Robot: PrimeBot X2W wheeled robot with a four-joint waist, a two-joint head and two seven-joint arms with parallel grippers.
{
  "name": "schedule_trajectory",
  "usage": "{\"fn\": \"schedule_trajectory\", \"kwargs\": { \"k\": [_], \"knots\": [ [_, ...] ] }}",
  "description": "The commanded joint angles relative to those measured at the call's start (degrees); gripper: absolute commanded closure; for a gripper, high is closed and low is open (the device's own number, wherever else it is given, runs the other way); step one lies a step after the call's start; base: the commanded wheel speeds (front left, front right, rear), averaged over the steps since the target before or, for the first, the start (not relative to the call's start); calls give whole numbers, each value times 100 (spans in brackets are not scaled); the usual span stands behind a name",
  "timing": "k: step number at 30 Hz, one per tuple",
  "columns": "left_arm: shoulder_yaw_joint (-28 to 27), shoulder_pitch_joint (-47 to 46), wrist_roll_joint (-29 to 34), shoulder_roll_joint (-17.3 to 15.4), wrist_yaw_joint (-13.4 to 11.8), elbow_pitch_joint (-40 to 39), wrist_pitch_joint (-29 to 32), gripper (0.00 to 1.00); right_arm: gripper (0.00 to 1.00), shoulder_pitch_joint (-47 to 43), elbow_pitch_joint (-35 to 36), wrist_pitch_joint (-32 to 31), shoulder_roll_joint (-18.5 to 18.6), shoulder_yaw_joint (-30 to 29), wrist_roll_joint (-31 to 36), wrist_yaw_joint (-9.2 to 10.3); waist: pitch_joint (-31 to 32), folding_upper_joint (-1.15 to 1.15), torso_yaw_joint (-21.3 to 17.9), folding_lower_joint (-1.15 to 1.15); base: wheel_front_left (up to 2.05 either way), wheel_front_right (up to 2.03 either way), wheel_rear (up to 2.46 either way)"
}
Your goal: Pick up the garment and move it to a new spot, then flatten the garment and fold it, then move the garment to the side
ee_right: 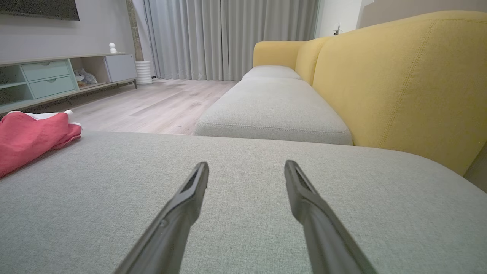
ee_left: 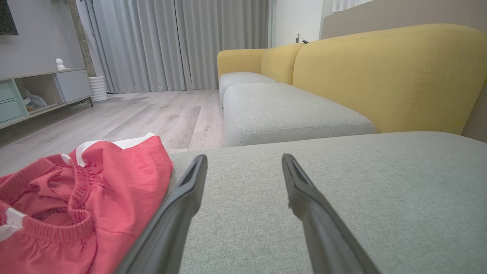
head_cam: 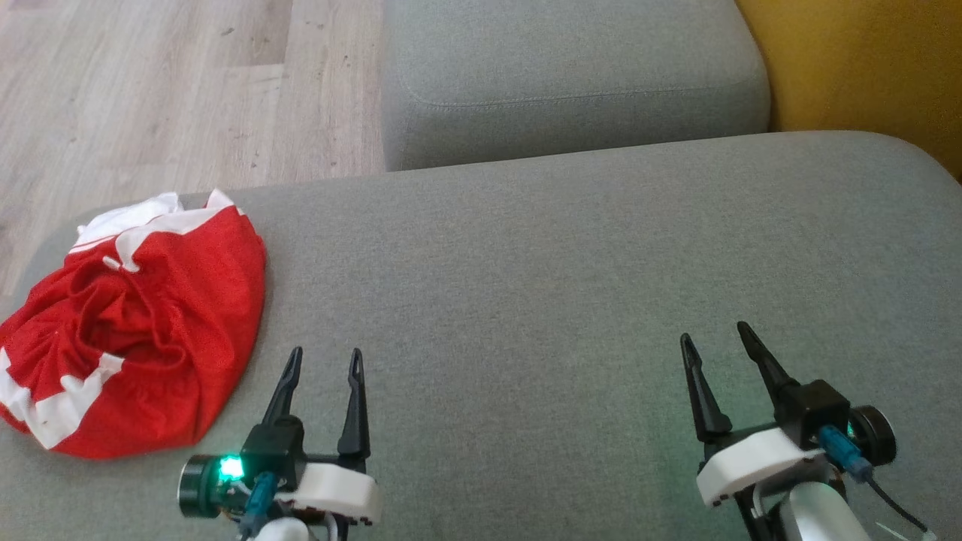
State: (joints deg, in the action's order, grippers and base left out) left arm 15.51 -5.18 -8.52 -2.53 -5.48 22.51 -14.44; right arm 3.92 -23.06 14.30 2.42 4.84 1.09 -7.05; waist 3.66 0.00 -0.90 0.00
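Red mesh with white bands is seen crumpled in a heap: the garment (head_cam: 135,323) is lying on the left part of the grey sofa cushion (head_cam: 564,263), at its edge toward the wooden floor (head_cam: 150,90). The left end effector (head_cam: 325,353) is held just beside the heap, to its right, with fingers spread wide and nothing gripped. The right end effector (head_cam: 714,332) is held well apart from the garment, over bare cushion, likewise spread wide and empty. A second grey cushion (head_cam: 571,68) and a yellow backrest (head_cam: 864,68) are seen beyond.
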Motion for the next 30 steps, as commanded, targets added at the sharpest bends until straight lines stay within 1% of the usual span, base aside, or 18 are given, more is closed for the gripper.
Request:
{"fn": "schedule_trajectory", "kwargs": {
  "k": [1,9,14,21,22,23,26,30],
  "knots": [
    [-204,-335,34,-34,18,-126,-56,0,0,255,152,70,46,99,27,-44,5,0,3,0,0,0,0],
    [-212,-353,2,-34,-12,19,-56,0,0,213,146,70,46,75,36,-44,34,0,95,0,0,0,0],
    [-191,-347,-9,-34,-50,53,-56,0,0,178,150,70,46,61,31,-44,-3,0,358,0,0,0,0],
    [-179,-313,-16,-34,-113,29,-56,0,0,164,200,70,46,62,26,-44,-104,0,1032,0,0,0,0],
    [-180,-307,-13,-34,-116,25,-56,0,0,163,207,70,46,55,32,-44,-116,0,1156,0,0,0,0],
    [-208,-290,-17,-34,-129,3,-56,0,0,166,214,70,46,57,45,-44,-136,0,1378,0,0,0,0],
    [-278,-261,-7,-34,-146,-26,-56,0,0,176,216,70,46,64,44,-44,-156,0,1678,0,0,0,0],
    [-424,-235,36,-34,-134,-40,-56,0,0,188,220,70,46,86,50,-44,-180,0,1976,0,0,0,0]
  ]
}}
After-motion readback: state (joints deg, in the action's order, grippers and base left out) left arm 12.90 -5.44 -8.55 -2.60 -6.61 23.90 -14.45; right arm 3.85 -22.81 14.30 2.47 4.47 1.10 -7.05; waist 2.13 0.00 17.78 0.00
